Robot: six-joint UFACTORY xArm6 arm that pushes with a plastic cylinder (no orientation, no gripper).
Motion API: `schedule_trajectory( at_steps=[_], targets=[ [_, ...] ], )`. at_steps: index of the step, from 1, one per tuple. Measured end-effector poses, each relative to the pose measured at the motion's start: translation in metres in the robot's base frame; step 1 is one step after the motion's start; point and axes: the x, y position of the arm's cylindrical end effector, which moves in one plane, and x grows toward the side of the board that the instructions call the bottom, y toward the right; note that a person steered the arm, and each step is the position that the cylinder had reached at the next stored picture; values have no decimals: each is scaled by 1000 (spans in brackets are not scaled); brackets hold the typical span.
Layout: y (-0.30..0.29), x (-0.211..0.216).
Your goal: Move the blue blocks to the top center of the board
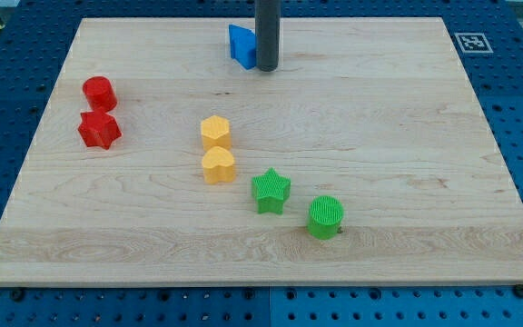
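The blue blocks sit close together near the top centre of the wooden board. They overlap, and my rod hides part of them, so their shapes are unclear. My tip rests on the board against their right side. The rod rises straight up out of the view's top.
A red cylinder and a red star-like block stand at the left. A yellow hexagon and a yellow heart-like block stand at the centre. A green star and a green cylinder lie below the centre.
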Motion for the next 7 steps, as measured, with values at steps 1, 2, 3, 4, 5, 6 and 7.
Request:
schedule_trajectory(
  at_steps=[1, 2, 3, 4, 5, 6, 7],
  targets=[
    [0, 0],
    [-1, 0],
    [-1, 0],
    [-4, 0],
    [-7, 0],
    [-7, 0],
    [-7, -3]
  ],
)
